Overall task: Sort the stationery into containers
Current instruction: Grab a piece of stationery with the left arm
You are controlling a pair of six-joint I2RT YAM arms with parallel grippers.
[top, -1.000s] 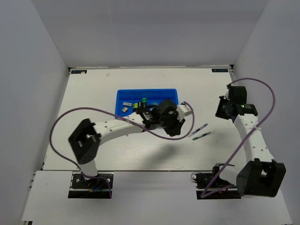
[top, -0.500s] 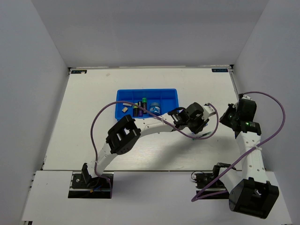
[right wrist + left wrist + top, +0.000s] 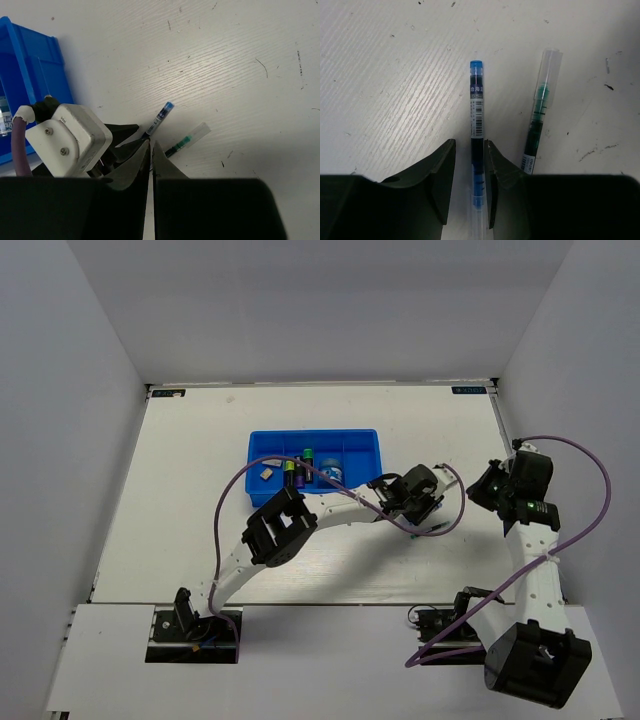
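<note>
Swung off the blue tray to its 4 o'clock, now straddling the blue pen with left gripper narrowly spread and right gripper pressed together, apparently starting the pen pickup.

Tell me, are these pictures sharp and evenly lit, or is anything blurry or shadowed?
Top external view: even, soft light, only a faint shadow on the table under the left arm. Left wrist view: the blue pen and its label are crisp; the dark fingers show little detail. Right wrist view: the near fingers are dark and soft.
</note>
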